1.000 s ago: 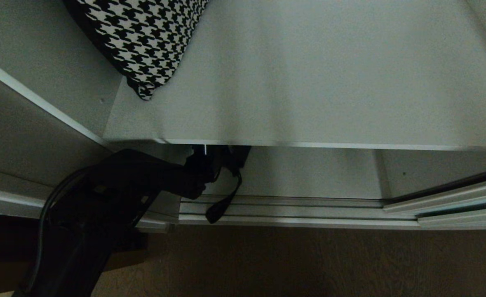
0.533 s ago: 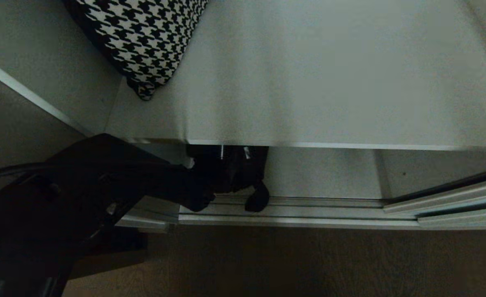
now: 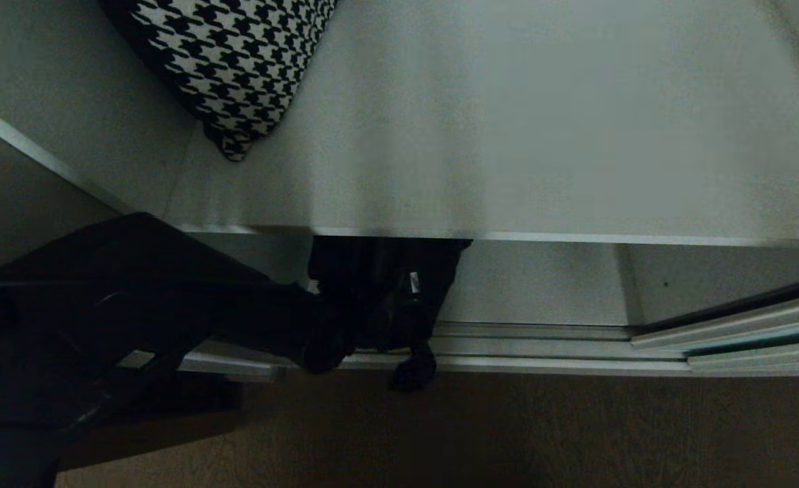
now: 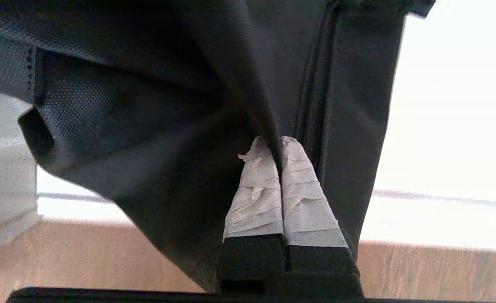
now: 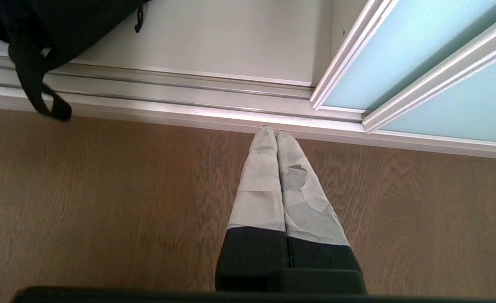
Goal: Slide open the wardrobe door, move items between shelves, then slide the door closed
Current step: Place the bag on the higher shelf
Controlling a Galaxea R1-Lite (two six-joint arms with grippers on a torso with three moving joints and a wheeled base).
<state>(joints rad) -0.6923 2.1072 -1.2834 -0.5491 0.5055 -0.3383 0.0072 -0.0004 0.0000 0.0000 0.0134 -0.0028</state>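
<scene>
In the head view the left gripper [image 3: 335,339] drags the black item [image 3: 385,291] out from under the upper shelf [image 3: 507,169], in the left wrist view its taped fingers [image 4: 256,198] pinch a cloth fold for carrying, and in the right wrist view the right gripper [image 5: 276,139], pressed together and empty, hangs parked over the floor [image 5: 104,202] beside the slid-aside sliding wardrobe door [image 5: 420,54].

Left arm reaches in from the left, its left gripper [image 4: 280,145] with jaws clamped tight, the taped fingertips [image 4: 300,168] pressed together. Right gripper [image 5: 275,134] hangs low, pointing down, jaws closed, fingertips [image 5: 264,145] touching each other.
</scene>
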